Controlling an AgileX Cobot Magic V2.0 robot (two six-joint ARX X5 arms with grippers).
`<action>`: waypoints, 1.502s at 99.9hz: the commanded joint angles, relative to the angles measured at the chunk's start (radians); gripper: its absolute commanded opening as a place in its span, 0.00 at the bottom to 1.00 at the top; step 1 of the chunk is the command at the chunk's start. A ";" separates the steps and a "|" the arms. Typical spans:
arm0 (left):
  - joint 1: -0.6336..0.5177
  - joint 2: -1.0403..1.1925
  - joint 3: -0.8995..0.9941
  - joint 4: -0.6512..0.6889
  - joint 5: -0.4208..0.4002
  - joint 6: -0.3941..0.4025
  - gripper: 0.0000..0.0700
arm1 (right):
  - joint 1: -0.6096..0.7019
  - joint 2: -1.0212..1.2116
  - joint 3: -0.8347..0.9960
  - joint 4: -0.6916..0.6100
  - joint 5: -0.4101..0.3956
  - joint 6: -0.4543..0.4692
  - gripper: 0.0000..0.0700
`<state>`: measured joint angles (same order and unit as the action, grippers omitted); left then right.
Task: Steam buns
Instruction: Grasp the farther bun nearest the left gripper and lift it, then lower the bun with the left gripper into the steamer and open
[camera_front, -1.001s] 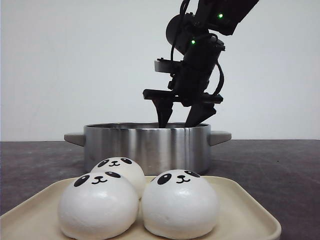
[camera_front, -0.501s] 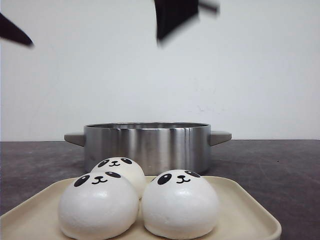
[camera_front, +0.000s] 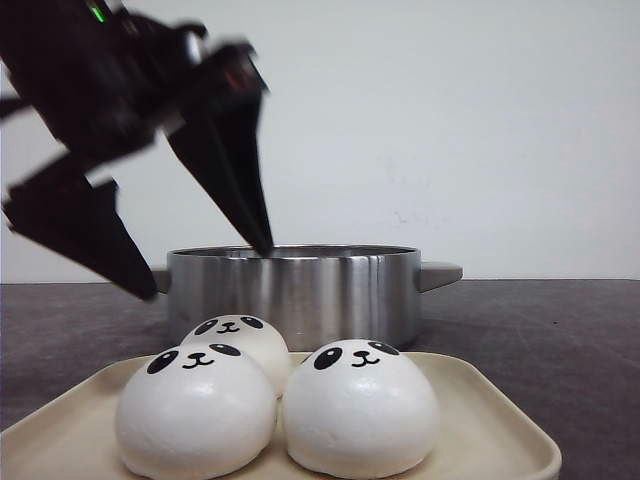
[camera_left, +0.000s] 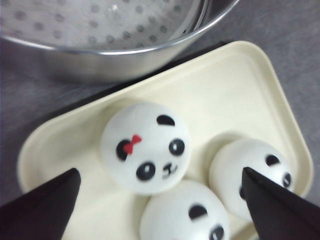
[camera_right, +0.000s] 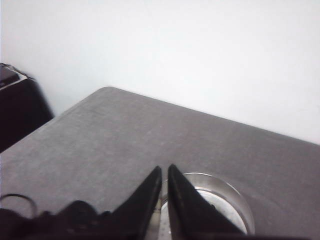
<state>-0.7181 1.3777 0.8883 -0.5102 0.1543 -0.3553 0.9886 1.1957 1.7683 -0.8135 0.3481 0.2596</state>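
Three buns (camera_left: 145, 147) crowd the cream tray (camera_left: 250, 80), at six o'clock from the steel pot (camera_front: 292, 290). The left gripper (camera_left: 160, 190), jaws spread wide, could nudge neighbours; the right gripper (camera_right: 165, 172) is pressed together overhead.

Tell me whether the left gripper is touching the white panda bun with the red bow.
Apart. In the left wrist view the open left gripper has its black fingertips wide of the white panda bun with the red bow, with cream tray showing between.

Three white panda-faced buns (camera_front: 277, 403) sit clustered, touching, on the cream tray (camera_front: 487, 420).
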 joint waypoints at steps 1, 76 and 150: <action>-0.009 0.048 0.014 0.029 -0.008 -0.011 0.89 | 0.013 0.009 0.020 -0.012 0.022 0.031 0.02; -0.009 0.211 0.014 0.075 -0.026 -0.101 0.00 | 0.013 0.005 0.019 -0.116 0.057 0.058 0.02; 0.053 -0.048 0.067 0.444 -0.360 0.120 0.00 | 0.013 0.006 0.019 -0.129 0.079 0.016 0.02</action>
<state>-0.6704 1.2957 0.9455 -0.1097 -0.2039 -0.2722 0.9890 1.1915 1.7683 -0.9539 0.4229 0.2878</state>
